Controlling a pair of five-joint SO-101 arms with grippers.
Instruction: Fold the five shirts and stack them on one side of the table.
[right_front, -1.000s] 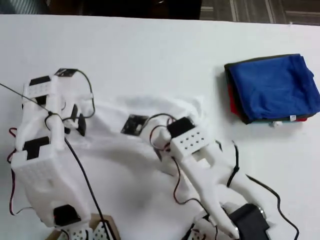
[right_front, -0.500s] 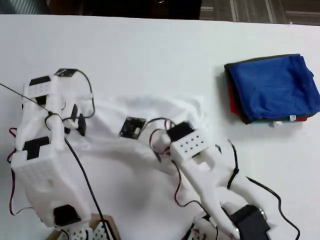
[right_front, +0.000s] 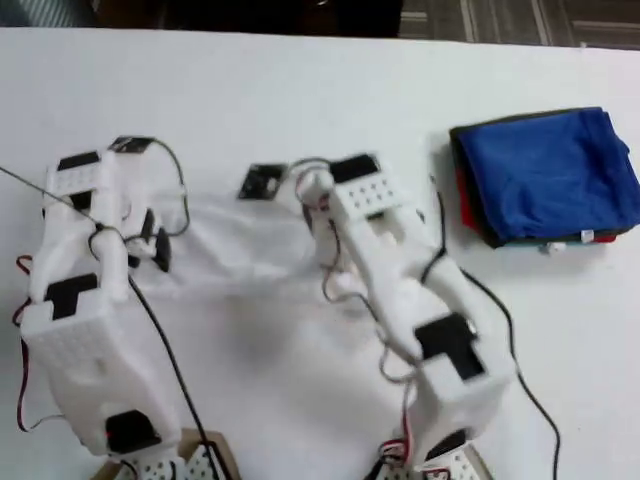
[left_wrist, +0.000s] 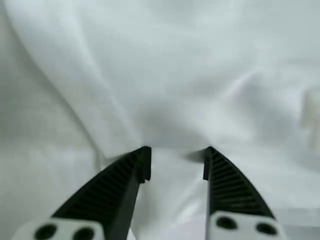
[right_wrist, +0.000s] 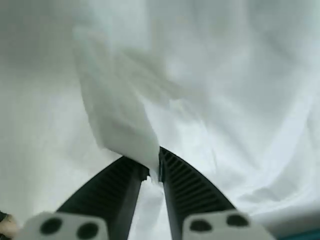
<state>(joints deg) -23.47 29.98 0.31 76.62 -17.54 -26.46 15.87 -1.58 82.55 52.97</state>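
**White shirt gripped at the right, left gripper unclamped**

Left gripper (left_wrist: 175, 162): the jaws stand clearly apart. Both dark fingertips (left_wrist: 144, 165) press against the white shirt (right_front: 240, 240), and a soft ridge of cloth rises just ahead of them. Some cloth sits in the gap, but nothing is pinched there. From above, this gripper points down onto the shirt's left end.

Between the two grippers the white shirt lies spread across the table (right_front: 300, 90), rumpled, with a raised band of cloth running from one gripper towards the other. Most of the garment lies on the near side of both grippers, towards the arm bases.

Right gripper (right_wrist: 155, 172): the jaws are drawn almost together, clamped on a thick fold of the white shirt. The fold stands up from between the fingertips, and looser cloth hangs around it. From above, this arm is stretched out over the shirt's far right portion.

Beyond the right gripper's outer side, well apart from it and from the white shirt, sits a stack of folded shirts (right_front: 545, 175). The blue one is on top, with red and dark edges showing beneath.
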